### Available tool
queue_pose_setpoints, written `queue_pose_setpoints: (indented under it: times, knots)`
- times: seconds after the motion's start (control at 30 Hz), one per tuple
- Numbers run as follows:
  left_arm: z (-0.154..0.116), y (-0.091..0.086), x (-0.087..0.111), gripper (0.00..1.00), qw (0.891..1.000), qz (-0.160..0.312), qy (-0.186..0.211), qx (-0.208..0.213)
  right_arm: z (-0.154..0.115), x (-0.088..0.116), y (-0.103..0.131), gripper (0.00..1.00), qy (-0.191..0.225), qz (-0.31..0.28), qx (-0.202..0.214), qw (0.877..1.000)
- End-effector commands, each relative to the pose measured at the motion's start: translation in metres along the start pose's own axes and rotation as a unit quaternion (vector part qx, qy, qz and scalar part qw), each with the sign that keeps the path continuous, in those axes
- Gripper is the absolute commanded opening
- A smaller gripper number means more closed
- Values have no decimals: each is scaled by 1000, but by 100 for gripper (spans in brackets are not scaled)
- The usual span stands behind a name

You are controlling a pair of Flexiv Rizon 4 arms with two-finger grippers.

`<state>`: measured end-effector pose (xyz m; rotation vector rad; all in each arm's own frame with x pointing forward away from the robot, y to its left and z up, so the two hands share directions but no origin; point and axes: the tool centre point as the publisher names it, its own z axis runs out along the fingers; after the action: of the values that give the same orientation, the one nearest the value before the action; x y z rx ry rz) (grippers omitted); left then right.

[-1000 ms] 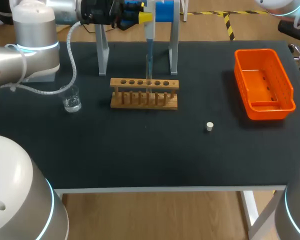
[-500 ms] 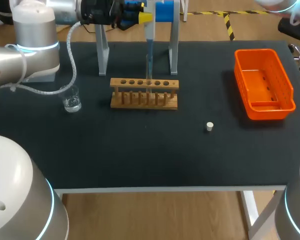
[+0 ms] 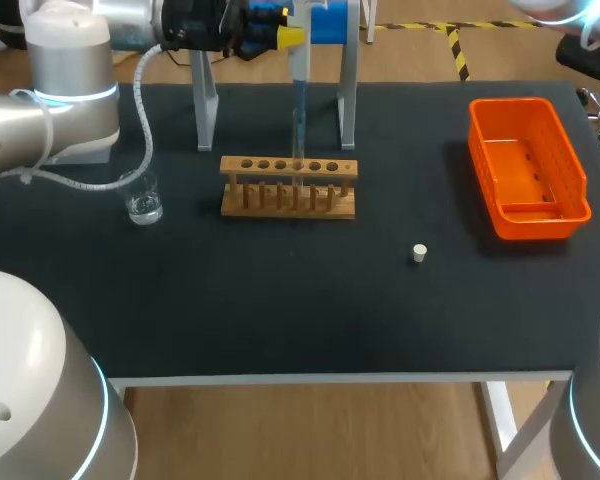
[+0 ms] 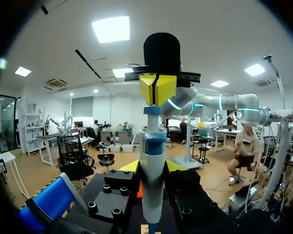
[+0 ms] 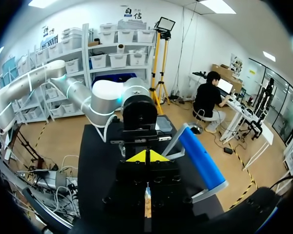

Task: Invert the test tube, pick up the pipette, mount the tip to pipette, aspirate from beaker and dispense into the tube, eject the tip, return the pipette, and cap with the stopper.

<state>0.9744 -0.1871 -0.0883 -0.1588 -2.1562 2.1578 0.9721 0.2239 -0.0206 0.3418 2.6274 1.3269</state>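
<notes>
As the pipette [image 3: 299, 95] stands upright at the far middle of the table [image 3: 280, 300] over the wooden test tube rack [image 3: 288, 200], clamped at its thick barrel by the left gripper [image 4: 152, 168], with the right gripper [image 4: 157, 90], fingers closed together, atop its plunger, it is judged light, rigid and smooth-sided, best held at that barrel.

Your left arm [image 3: 50, 110] comes in at the table's far left corner and reaches level along the back edge. Your left gripper [image 3: 286, 36] has a yellow finger on either side of the pipette [image 4: 152, 185], both touching it. Your right arm [image 4: 219, 102] is held high beyond the back edge. Your right gripper [image 5: 146, 156] faces the left one, its yellow tips pressed together.
</notes>
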Motion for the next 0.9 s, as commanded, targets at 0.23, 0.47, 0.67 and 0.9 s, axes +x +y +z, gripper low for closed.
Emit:
queue_pose_setpoints:
  times: [0.23, 0.47, 0.67, 0.9]
  knots:
    - [0, -3, -2, 0, 1000, 0, 1, 1, 0, 5, -10, 0, 1, 4, 5, 1000]
    - [0, -3, -2, 0, 1000, 0, 1, 1, 2, 6, -14, 0, 4, 7, 9, 1000]
    - [0, -3, -2, 0, 1000, 0, 1, 1, 3, 6, -15, 0, 5, 8, 11, 1000]
    - [0, -3, -2, 0, 1000, 0, 1, 1, 9, 7, -19, 0, 10, 10, 19, 1000]
